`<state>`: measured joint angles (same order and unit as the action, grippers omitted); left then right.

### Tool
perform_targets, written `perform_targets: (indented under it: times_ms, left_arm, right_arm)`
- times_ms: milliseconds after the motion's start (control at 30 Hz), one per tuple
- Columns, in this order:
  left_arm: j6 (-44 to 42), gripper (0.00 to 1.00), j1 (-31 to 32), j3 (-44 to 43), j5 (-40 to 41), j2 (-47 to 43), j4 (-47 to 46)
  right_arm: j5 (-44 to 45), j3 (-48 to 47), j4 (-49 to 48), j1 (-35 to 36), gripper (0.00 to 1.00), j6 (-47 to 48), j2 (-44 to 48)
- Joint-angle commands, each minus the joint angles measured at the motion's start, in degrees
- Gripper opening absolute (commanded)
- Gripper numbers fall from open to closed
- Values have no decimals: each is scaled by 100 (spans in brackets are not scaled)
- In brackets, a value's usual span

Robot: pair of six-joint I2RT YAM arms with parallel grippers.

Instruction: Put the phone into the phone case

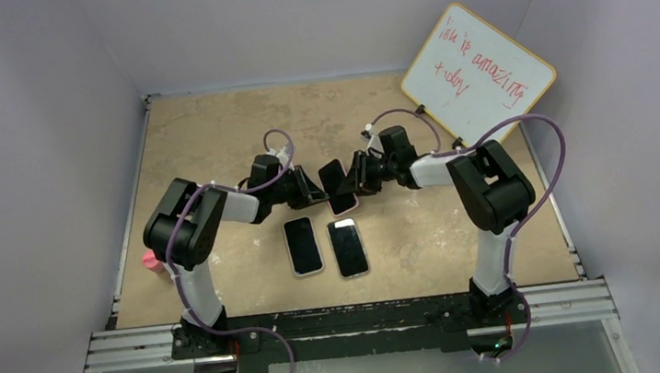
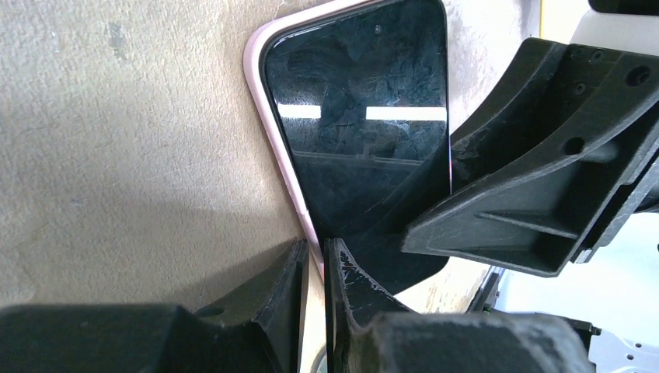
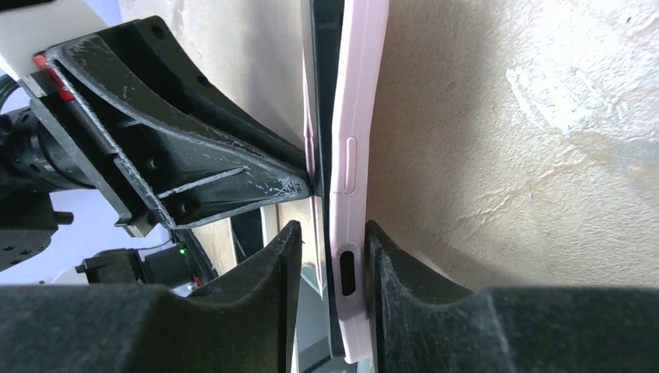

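The phone (image 2: 357, 116), its black screen showing, sits in a pink phone case (image 2: 268, 132) held tilted above the table between the two arms (image 1: 337, 186). My left gripper (image 2: 315, 249) is shut on the case's pink rim at the lower corner. My right gripper (image 3: 332, 233) straddles the other long side of the case (image 3: 357, 116) edge-on: one finger rests against the case's back, while the other stands off the dark phone's (image 3: 325, 78) screen side with a gap. In the top view the left gripper (image 1: 316, 191) and right gripper (image 1: 355, 180) face each other.
Two more phones lie flat nearer the arm bases, one (image 1: 304, 246) with a pale rim, one (image 1: 348, 247) beside it. A whiteboard (image 1: 478, 74) leans at the back right. A small pink object (image 1: 151, 260) sits at the table's left edge.
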<state>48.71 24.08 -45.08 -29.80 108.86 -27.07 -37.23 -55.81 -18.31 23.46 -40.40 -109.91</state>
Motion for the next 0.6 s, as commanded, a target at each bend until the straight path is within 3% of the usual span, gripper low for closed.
perform_targets:
  times_ms: [0,167,267,567]
  left_arm:
    - [-22,17,23,140,-49,29,-11]
    - [-45,18,-88,136,-110,-133,73]
    - [-86,26,-315,184,-222,-456,211]
    - [-347,70,-771,78,-510,-2156,1315]
  right_arm:
    - [99,-215,234,106,32,159,10]
    - [138,-231,358,110,10,235,194]
    - [128,-192,341,107,0,271,425]
    - [-172,322,-460,106,0,9,1266]
